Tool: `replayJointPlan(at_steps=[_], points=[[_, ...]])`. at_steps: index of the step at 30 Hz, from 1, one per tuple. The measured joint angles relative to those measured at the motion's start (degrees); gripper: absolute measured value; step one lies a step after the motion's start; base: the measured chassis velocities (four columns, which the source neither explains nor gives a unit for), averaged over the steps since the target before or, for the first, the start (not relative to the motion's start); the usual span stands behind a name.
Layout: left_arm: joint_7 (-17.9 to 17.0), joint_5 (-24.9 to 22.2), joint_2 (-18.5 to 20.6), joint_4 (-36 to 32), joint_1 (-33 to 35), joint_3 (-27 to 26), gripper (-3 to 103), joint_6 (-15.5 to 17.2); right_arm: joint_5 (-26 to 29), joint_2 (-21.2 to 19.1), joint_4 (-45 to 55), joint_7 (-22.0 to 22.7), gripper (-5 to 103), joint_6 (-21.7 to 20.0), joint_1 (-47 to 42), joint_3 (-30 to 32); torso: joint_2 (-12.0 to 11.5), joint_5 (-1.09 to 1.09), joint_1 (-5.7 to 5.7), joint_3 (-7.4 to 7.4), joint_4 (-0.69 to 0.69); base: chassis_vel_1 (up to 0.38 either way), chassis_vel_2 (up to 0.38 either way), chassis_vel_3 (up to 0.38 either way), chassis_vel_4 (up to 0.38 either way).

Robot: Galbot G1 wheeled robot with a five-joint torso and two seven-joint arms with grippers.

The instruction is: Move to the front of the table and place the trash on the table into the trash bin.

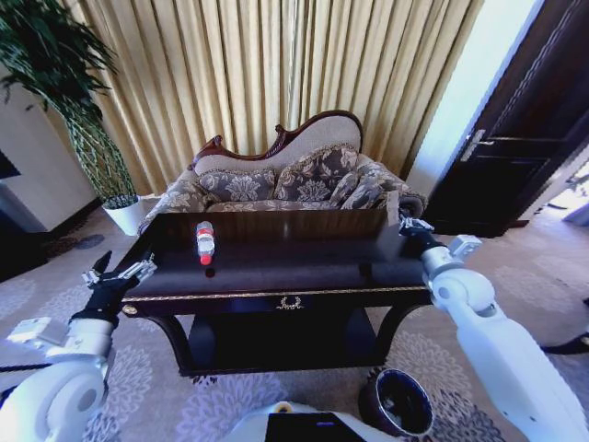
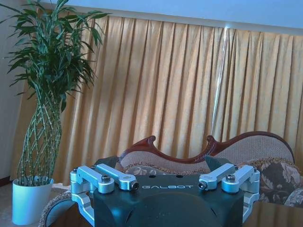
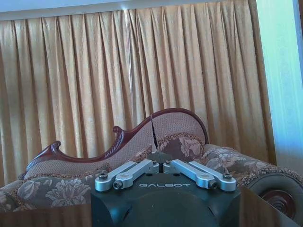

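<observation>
- Clear bottle (image 1: 204, 242) lies left of centre on the dark table (image 1: 304, 267).
- Left gripper (image 1: 118, 274), jaws apart, hovers at frame's left.
- Right gripper (image 1: 410, 226), jaws together, upper right.
- Trash bin (image 1: 396, 402) at bottom right.

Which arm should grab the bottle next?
Probably the left. The bottle lies left of the middle of the table, nearer the open left gripper at the table's left end. The right gripper sits shut at the far right corner.

You're looking at a glossy dark wooden table (image 1: 304, 267) with gold trim — on it, a clear plastic bottle (image 1: 205, 241), red-capped.
</observation>
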Motion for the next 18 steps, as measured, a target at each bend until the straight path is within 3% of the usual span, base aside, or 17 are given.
replayJointPlan(at_steps=[18], points=[[-0.1, 0.2, -0.2, -0.3, 0.3, -0.2, 100, -0.1, -0.3, 0.3, -0.1, 0.0, 0, 0.1, -0.3, -0.7, 0.0, 0.0, 0.01, 0.0, 0.0, 0.018, -0.024, -0.02, 0.023]])
